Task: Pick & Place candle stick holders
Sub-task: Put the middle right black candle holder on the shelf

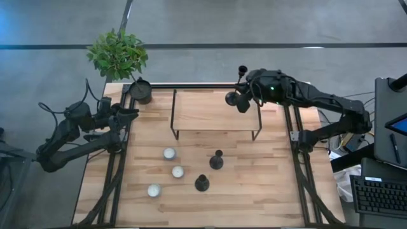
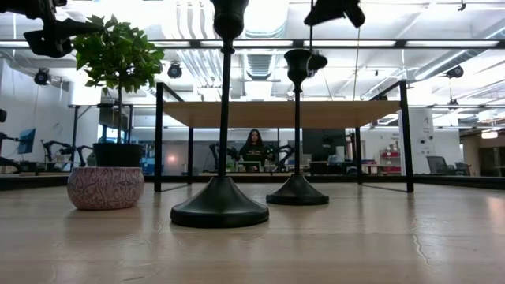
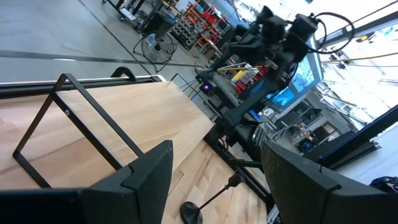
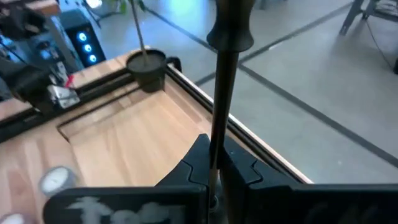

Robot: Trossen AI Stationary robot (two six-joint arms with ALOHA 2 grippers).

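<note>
**Right pincer holds 1 candle stick holder above the shelf**

The right pincer (image 1: 241,95) is pinching the thin stem of a candle stick holder (image 1: 240,100), lifted over the right end of the wooden shelf (image 1: 216,111). 2 more holders (image 1: 216,161) (image 1: 201,184) stand upright on the tabletop (image 1: 254,191) in front of the shelf, apart from each other. The left pincer (image 1: 130,112) waits just left of the shelf, beside the plant pot (image 1: 141,91), fingers (image 3: 149,180) spread and empty.
</note>
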